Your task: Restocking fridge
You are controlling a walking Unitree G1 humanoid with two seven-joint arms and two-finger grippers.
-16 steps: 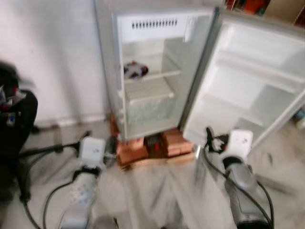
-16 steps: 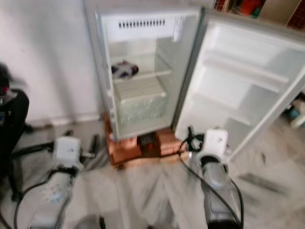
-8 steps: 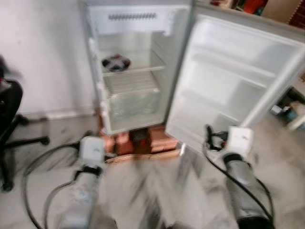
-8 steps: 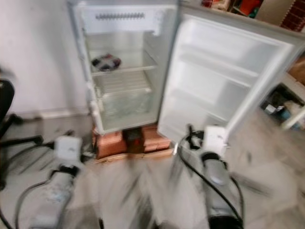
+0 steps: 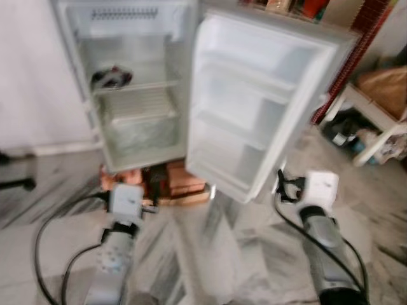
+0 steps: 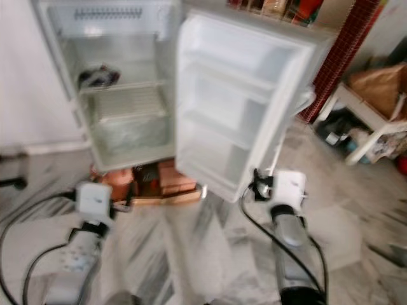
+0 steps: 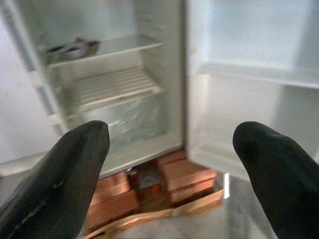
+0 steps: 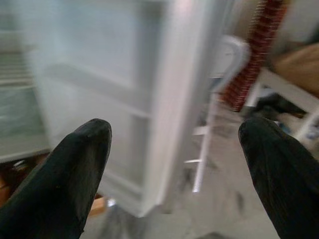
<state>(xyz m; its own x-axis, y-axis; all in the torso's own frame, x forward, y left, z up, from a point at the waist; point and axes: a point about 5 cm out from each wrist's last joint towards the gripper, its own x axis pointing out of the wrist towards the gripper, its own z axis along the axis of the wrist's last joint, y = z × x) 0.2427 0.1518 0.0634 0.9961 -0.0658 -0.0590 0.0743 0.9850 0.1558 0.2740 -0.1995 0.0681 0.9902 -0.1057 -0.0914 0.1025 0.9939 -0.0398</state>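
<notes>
The fridge stands on bricks with its door swung wide; a dark packet lies on its upper shelf; left pincer and right pincer both released, holding nothing.

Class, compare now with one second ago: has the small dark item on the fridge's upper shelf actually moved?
No. The dark item sits on the same upper shelf inside the fridge; the whole picture shifted, so the camera moved.
</notes>
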